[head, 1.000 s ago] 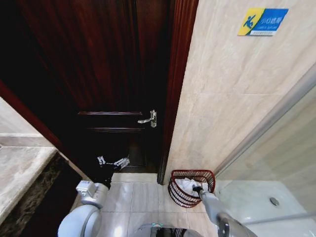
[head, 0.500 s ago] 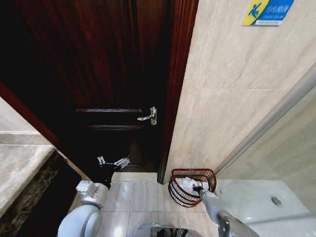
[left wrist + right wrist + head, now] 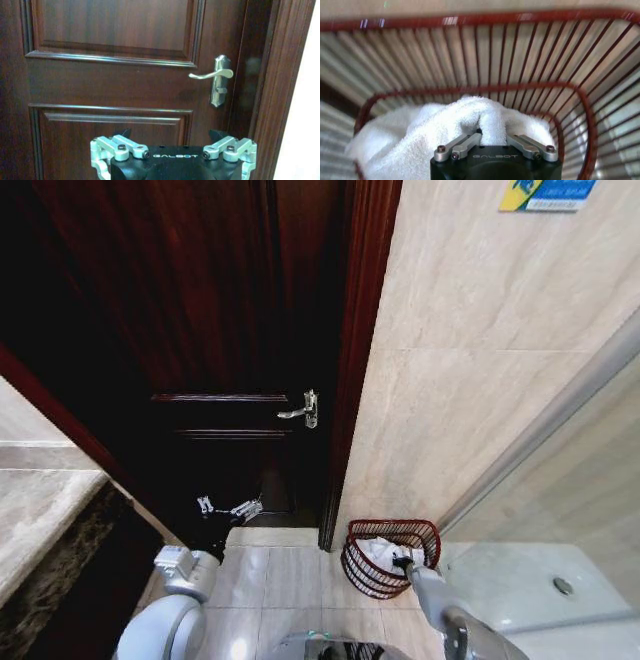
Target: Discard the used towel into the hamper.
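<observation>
I have the right pincer (image 3: pixel 492 140) down inside the small round reddish-brown wire hamper (image 3: pixel 391 557), which stands on the tiled floor (image 3: pixel 285 580) against the beige marble wall (image 3: pixel 470 380), just beside the dark wooden door's (image 3: pixel 200 330) frame. In the right wrist view its fingers are pinched narrow on a fold of the fluffy white terry towel (image 3: pixel 445 127) — the rest of the cloth is heaped on the basket's bottom. Over the last second the head camera has tilted a little, so the blue-and-yellow wall sign (image 3: pixel 547 194) slides toward the top edge; the arm and hamper keep their places relative to each other. I judge the towel already delivered — only the letting-go remains. My left pincer (image 3: pixel 173 155) hangs idle before the door, fingers spread wide, empty, below the silver lever handle (image 3: pixel 216 77).
</observation>
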